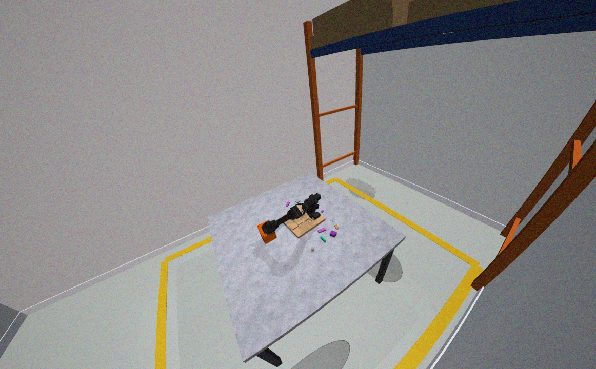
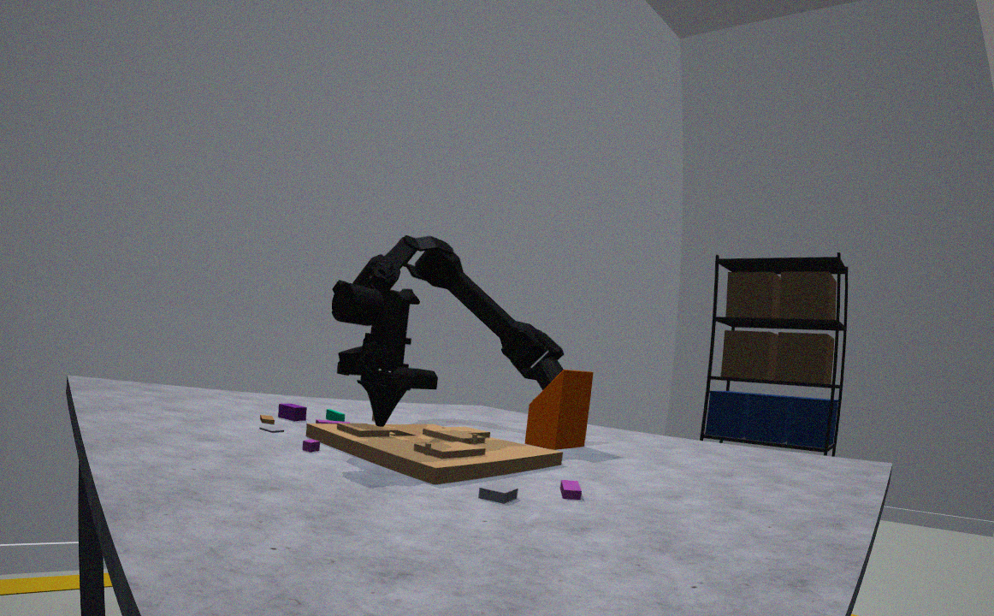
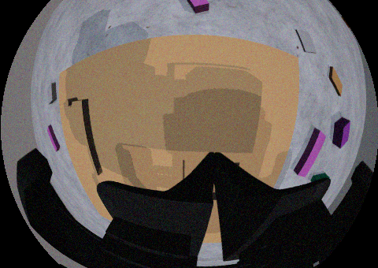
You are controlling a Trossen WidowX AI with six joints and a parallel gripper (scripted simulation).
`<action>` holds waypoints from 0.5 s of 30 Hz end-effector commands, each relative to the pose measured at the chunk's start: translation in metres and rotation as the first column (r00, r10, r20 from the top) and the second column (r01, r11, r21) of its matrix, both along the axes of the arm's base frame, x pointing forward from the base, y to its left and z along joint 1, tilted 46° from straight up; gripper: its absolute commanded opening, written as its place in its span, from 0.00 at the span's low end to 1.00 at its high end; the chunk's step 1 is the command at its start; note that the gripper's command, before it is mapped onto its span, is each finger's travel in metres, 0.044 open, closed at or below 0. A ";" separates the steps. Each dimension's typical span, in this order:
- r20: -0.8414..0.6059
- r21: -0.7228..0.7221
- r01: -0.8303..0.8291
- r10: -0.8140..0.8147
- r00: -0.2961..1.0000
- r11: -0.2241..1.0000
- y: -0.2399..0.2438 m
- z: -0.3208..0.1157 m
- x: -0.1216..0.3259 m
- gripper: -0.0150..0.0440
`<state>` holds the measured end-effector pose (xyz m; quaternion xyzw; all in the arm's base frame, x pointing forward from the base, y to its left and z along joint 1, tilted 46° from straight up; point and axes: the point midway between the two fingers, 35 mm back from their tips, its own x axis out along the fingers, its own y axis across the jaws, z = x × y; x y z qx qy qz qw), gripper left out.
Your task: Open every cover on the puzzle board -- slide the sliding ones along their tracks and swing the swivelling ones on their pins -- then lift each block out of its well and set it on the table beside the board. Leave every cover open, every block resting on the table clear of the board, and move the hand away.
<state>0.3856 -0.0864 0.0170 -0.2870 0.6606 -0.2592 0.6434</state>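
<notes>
The tan puzzle board (image 1: 306,231) (image 2: 500,465) (image 3: 279,67) lies flat on the table. In the exterior view, one cover (image 2: 363,431) sits at the board's left, one cover (image 2: 446,435) in the middle and one cover (image 2: 454,451) nearer the camera. The last two have small raised knobs. My gripper (image 2: 380,423) (image 3: 213,158) is shut and empty, pointing down, with its tips at or just above the left cover; contact cannot be told. The fingers hide part of the board in the wrist view. How far each cover is open, and what the wells hold, is unclear.
Beside the board lie a purple box (image 1: 333,233) (image 2: 292,411) (image 3: 341,132), a magenta bar (image 1: 321,229) (image 3: 314,154), a green piece (image 1: 323,239) (image 2: 334,414), a small purple block (image 2: 310,445) (image 3: 197,1), a magenta block (image 2: 570,489) and a grey angled piece (image 2: 498,494). The orange arm base (image 2: 558,410) stands behind.
</notes>
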 end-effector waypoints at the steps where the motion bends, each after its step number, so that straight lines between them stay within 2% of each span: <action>1: 0.007 0.000 0.002 -0.002 1.000 1.000 0.005 0.005 0.003 0.25; 15: 0.007 0.001 0.002 -0.002 1.000 1.000 0.018 0.017 0.005 0.25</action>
